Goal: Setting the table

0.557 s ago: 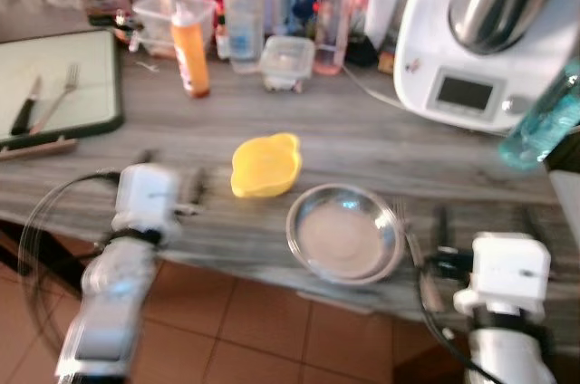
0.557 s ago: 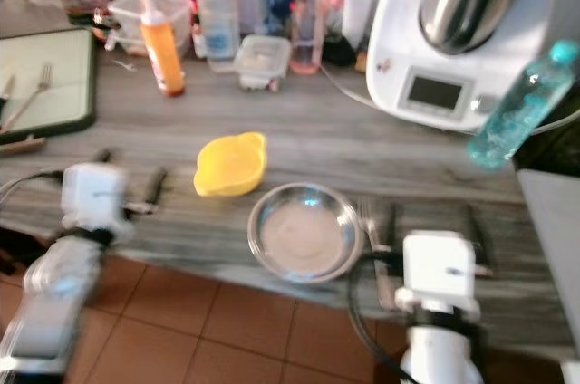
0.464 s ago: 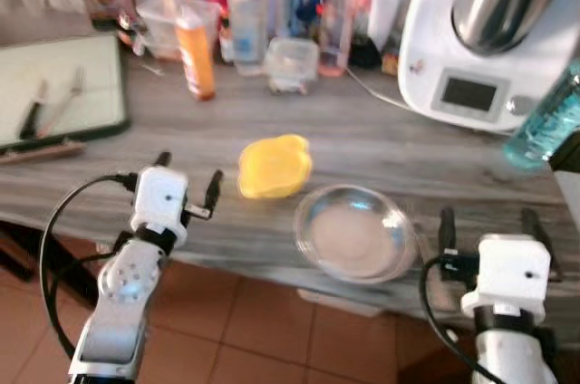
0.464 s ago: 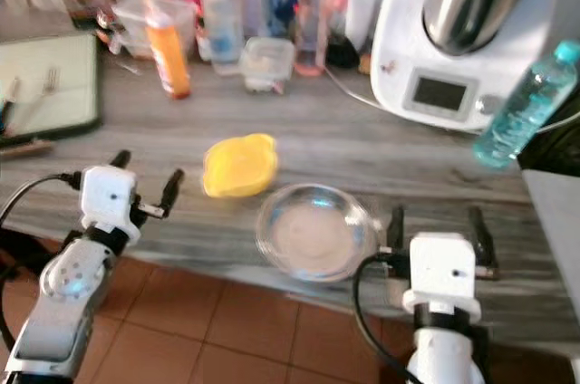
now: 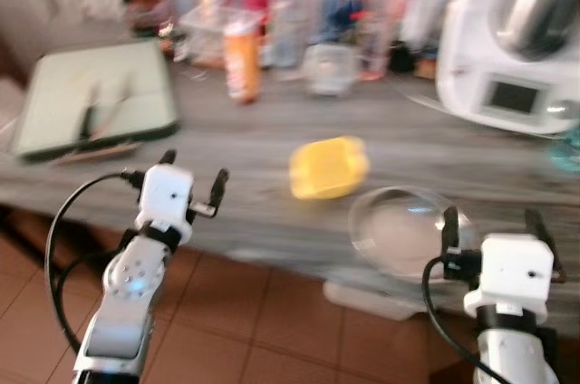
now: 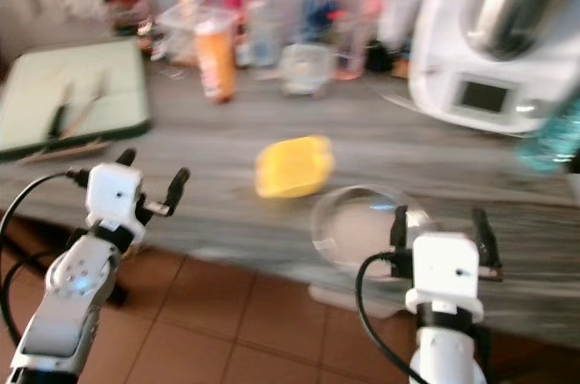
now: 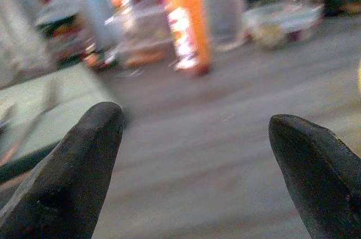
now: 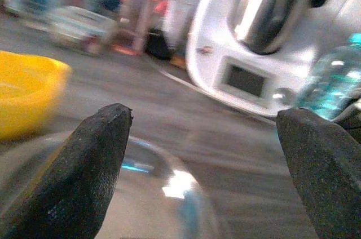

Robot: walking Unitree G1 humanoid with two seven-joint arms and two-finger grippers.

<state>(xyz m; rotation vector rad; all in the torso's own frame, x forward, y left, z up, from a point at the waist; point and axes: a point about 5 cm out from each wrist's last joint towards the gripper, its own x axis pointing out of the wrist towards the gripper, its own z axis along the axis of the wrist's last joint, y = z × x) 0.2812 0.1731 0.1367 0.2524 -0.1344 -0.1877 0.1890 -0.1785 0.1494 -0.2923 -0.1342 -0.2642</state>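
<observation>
A round metal plate (image 5: 399, 225) lies near the front edge of the grey wooden counter (image 5: 272, 144), with a yellow bowl (image 5: 328, 168) just beyond it to the left. My right gripper (image 5: 489, 223) stands open over the plate's right rim, nothing between its fingers. My left gripper (image 5: 193, 179) is open too, low over the counter's front edge, left of the yellow bowl. A green tray (image 5: 100, 108) at the far left holds a fork (image 5: 116, 99) and a dark-handled utensil (image 5: 86, 120). The picture is blurred.
Along the back stand an orange bottle (image 5: 240, 60), a small lidded tub (image 5: 328, 69), several other bottles and a white kitchen machine (image 5: 517, 58) at the right. A teal water bottle (image 6: 555, 135) leans beside it. Tiled floor (image 5: 272, 330) lies below the counter edge.
The whole scene has slid to the right, so the camera has turned left. Both grippers stay open and have moved left along the counter's front edge.
</observation>
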